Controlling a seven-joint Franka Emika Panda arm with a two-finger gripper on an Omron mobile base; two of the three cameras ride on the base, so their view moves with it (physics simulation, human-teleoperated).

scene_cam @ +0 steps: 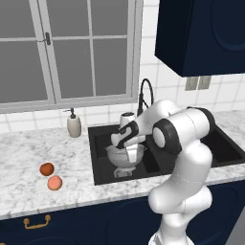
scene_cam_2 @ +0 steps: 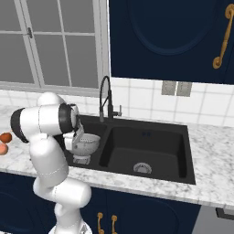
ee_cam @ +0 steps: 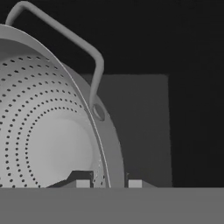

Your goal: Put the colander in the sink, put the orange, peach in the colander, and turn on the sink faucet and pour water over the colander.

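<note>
1. Gripper (ee_cam: 108, 183) jaws are open around the thin rim of the colander (scene_cam: 125, 155), one tip inside the bowl and one outside.
2. The colander is in the left basin of the black sink (scene_cam_2: 180, 132), in front of the tall faucet (scene_cam_2: 106, 98). I cannot tell if the bowl sits on the sink floor yet.
3. That bowl looks like stiff, hard metal, so it should not bend or break. It is probably light, but smooth and maybe slippery.
4. Its rim is a good place to hold. The loop handle (ee_cam: 83, 48) would work too.
5. On the counter to the left, well apart from the sink, the orange (scene_cam: 46, 169) and the peach (scene_cam: 55, 183) wait just beside each other.
</note>
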